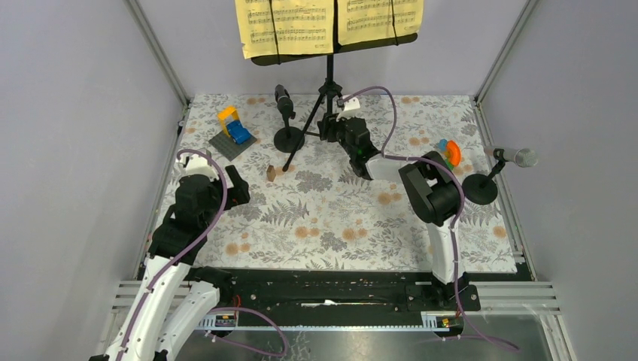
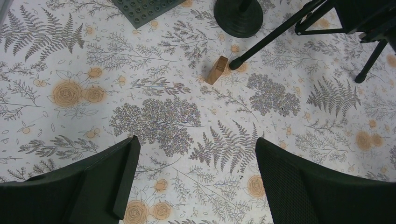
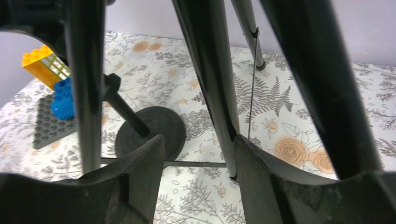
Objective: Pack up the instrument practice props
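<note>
Right fingers (image 3: 261, 186) between tripod legs (image 3: 210, 70), post (image 3: 149, 130) beyond

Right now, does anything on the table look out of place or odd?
A small brown wooden block lies on the floral mat right by the foot of one tripod leg of the music stand, touching or nearly so. It matches nothing else here. Nothing looks spilled or knocked over.

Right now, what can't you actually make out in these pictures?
- Yellow sheet-music pages: top view, tops cut off by the picture's upper edge.
- Right gripper: top view, fingertips lost against the black tripod legs.
- Small tan piece: top view, too small to identify.
</note>
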